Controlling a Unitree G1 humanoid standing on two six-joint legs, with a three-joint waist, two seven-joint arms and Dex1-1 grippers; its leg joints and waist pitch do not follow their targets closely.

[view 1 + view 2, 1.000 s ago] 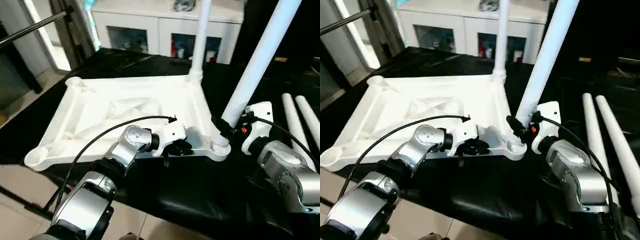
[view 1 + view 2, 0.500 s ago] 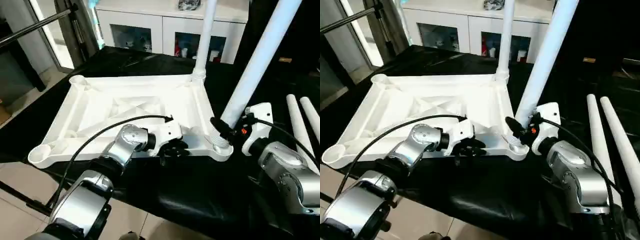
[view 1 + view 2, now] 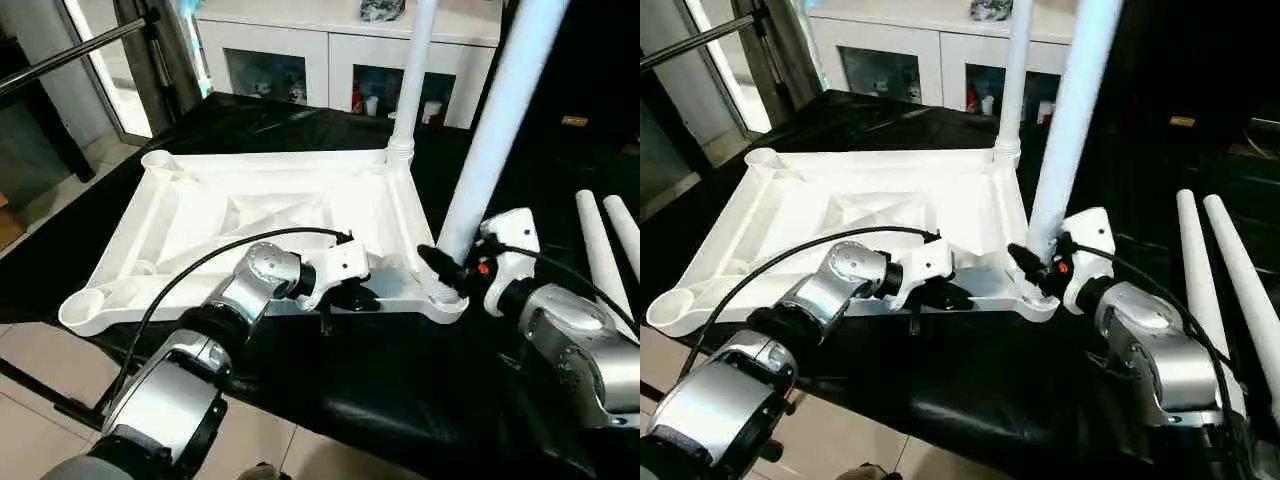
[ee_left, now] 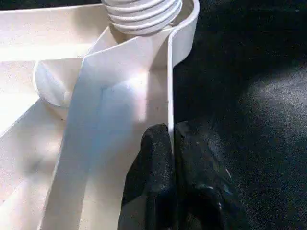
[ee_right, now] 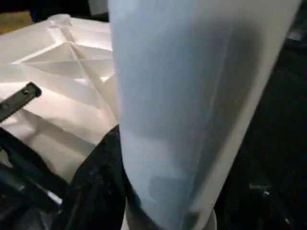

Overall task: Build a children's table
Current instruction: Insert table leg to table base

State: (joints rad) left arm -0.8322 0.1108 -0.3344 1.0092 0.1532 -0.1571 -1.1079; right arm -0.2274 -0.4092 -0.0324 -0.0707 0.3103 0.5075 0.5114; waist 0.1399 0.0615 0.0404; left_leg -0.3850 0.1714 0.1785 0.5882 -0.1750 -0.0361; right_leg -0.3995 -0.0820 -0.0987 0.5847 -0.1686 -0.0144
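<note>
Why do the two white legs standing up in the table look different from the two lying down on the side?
The two standing legs sit upright in corner sockets of the upside-down table top; the two loose legs lie flat on the black cloth, side by side. The right gripper clamps the nearer standing leg at its base; nothing holds the loose ones. All four are long white tapered tubes.

the white table top (image 3: 270,215) lies underside up, ribs showing, its near rim pinched in the left gripper (image 4: 171,143). one leg (image 3: 495,130) rises from the corner socket in the right gripper (image 3: 447,268); another leg (image 3: 412,75) stands beyond it.
</note>
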